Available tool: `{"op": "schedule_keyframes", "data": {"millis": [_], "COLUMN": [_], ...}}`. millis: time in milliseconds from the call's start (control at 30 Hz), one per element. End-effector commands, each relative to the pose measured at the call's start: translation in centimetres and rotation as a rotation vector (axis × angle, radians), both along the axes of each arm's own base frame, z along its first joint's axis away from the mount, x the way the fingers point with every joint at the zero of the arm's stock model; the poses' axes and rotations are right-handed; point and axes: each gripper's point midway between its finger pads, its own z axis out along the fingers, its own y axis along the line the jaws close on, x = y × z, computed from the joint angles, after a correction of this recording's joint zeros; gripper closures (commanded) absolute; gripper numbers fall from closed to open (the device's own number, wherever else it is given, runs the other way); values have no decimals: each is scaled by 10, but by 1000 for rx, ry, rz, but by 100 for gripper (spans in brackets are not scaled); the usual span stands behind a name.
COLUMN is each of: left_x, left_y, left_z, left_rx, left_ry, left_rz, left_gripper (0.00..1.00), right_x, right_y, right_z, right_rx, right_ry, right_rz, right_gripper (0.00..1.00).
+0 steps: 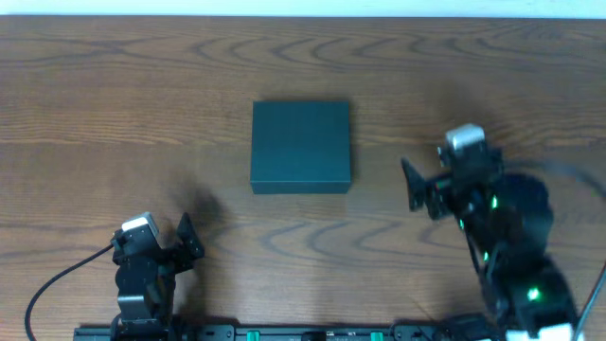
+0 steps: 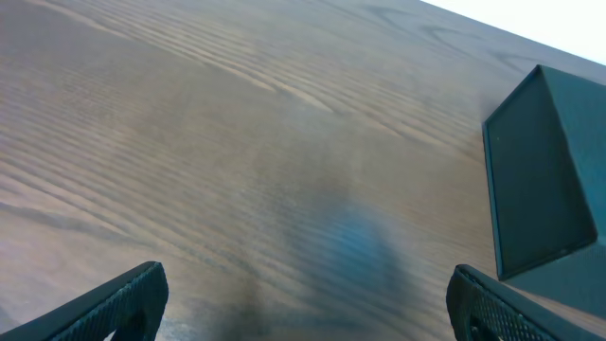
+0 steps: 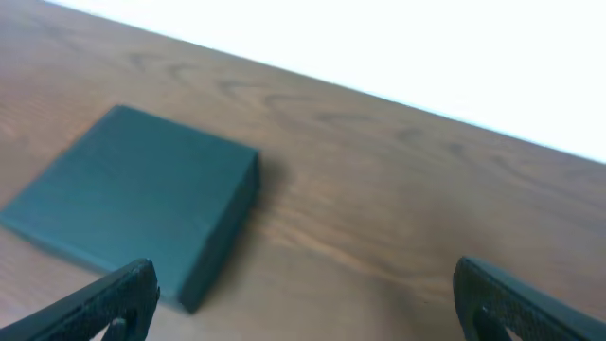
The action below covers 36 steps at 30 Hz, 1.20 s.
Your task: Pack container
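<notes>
Left gripper (image 1: 187, 237): jaws spread wide and empty, over the table (image 1: 114, 95) near its front edge, well apart from the box.
Right gripper (image 1: 417, 187): jaws spread wide and empty, near the box's right side, not touching it.
Container (image 1: 300, 147): dark teal-black square box, matte, lid closed flat. It lies mid-table, between the two arms and further back.
Cut off: the left wrist view shows only one corner of the box, at the frame's right edge.
Hard to make out: hinge side and lid seam. The right wrist view is blurred.
</notes>
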Motion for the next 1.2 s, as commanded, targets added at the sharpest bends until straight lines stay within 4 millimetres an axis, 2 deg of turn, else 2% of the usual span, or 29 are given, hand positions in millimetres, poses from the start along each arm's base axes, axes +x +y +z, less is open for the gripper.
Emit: {"op": "schedule_keyframes", "data": {"millis": [0,200,267,367,400,667,1167], "left_x": [0,0,0,0,0,0,0], "left_y": [1,1,1,1,1,1,1], "left_z": [-4,-4,-4,-4,-4,-4,-4], "left_rx": [19,19,19,19,19,19,19], "left_ry": [7,7,7,7,7,7,7], "left_rz": [-5,-5,-5,-5,-5,-5,-5], "left_gripper": [5,5,5,5,5,5,5], "right_x": [-15,-34,-40,-44,-45,-46,-47], "right_y": [-18,-27,-29,-33,-33,-36,-35], "right_z": [-51,-108,-122,-132,-134,-98,-100], "right_rx": [6,58,62,68,72,93,92], "right_ry": [30,9,-9,-45,-62,-224,-219], "right_rz": [-68,-116,-121,-131,-131,-139,-135], "right_gripper": [1,1,1,1,1,1,1]}}
